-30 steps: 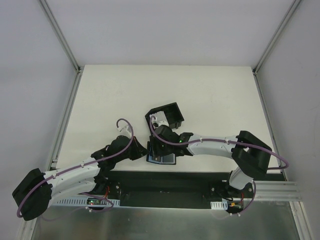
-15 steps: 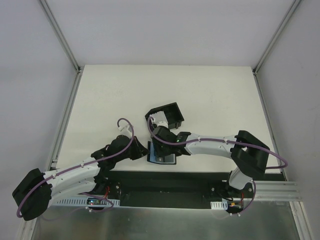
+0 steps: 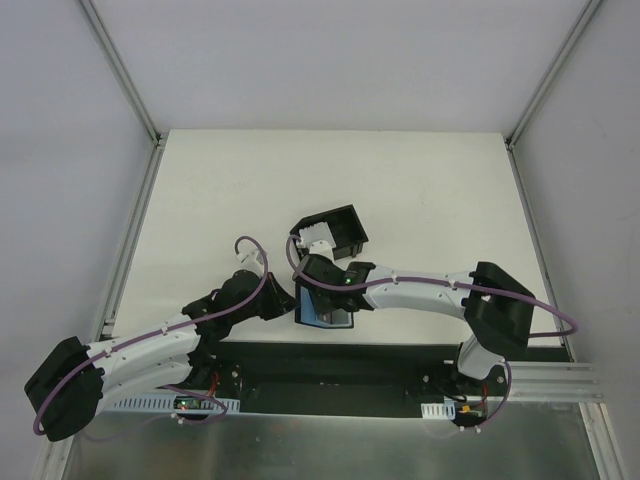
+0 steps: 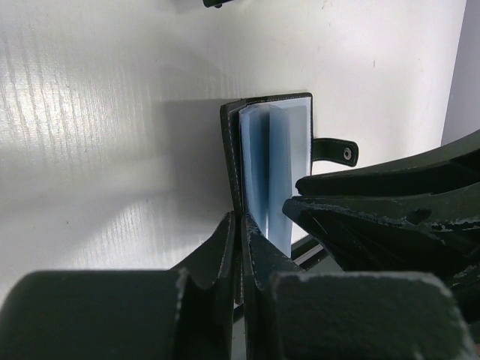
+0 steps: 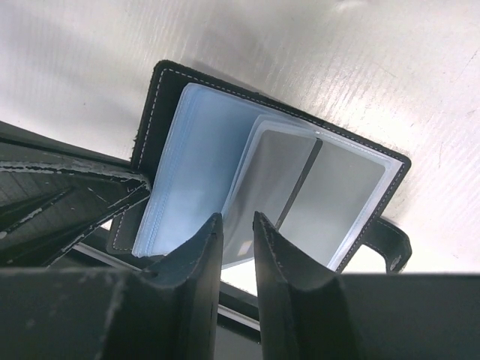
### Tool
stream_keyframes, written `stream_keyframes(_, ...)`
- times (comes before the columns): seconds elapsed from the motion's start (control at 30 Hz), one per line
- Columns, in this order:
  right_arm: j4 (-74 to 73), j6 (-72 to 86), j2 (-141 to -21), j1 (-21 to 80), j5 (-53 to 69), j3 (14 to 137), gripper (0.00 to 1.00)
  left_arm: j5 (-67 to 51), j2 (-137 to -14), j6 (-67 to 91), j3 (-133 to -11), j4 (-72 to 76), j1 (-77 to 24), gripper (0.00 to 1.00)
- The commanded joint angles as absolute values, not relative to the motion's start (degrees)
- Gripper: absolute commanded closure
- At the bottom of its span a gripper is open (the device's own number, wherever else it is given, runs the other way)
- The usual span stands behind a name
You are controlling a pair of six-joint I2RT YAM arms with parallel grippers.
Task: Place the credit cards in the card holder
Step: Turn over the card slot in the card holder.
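card holder (image 3: 325, 308) pinched by left gripper (image 4: 240, 225), right gripper (image 5: 238, 225) narrow, perhaps on a sleeve (image 5: 277, 187); black box (image 3: 340, 228) behind

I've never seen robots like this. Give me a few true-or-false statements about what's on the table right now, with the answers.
The card holder lies open, bluish sleeves showing. True.
The credit cards sit inside the card holder. False: they are in the black box behind it.
The left gripper is shut on the card holder's black cover. True.
The snap tab is fastened. False: it sticks out loose at the side.
The right gripper is raised high, far from the card holder. False: it hangs close over it.
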State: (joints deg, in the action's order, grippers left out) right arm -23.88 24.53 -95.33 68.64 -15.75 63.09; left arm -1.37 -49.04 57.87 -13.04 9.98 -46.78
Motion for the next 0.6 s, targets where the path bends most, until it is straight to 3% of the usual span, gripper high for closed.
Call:
stream_keyframes(0.0, -27.9, 24.0, -95.4, 68.9, -19.1, 64.9, 0.75, -1.8, -48.2, 57.7, -14.6, 10.5, -46.7, 1.00)
stream_keyframes(0.57, -37.8, 25.8, -89.8, 69.3, -24.9, 62.5, 0.75, -1.0, -48.2, 59.0, -13.7, 10.2, -46.7, 1.00)
